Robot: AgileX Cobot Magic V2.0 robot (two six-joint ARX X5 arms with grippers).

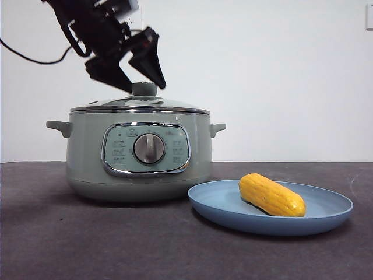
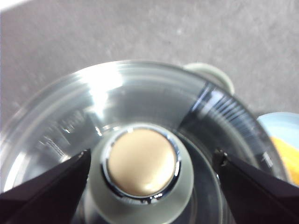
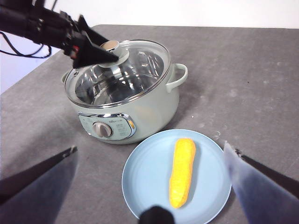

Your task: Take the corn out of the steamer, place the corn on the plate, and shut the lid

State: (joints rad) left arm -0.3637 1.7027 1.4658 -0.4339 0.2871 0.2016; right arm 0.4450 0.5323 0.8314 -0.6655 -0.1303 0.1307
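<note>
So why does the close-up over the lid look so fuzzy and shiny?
Left wrist view: camera sits close, so the lid and its knob are soft, with white glare on the glass. Right wrist view: the right gripper's own jaws blur. Front view: sharp, the corn evenly lit.

A staged robot test bench rather than a lived-in kitchen. A dark grey, speckled tabletop (image 1: pixel 87 233) stands against a plain white wall (image 1: pixel 280 76), with a loose black cable (image 1: pixel 29 57) trailing across it. The only kitchen items, a sage-green steamer (image 1: pixel 140 154) with its glass lid (image 3: pixel 121 70) on and a light-blue plate (image 1: pixel 326 217) bearing one corn (image 1: pixel 271 195), sit alone as props. A black robot arm (image 3: pixel 32 25) reaches over the steamer
</note>
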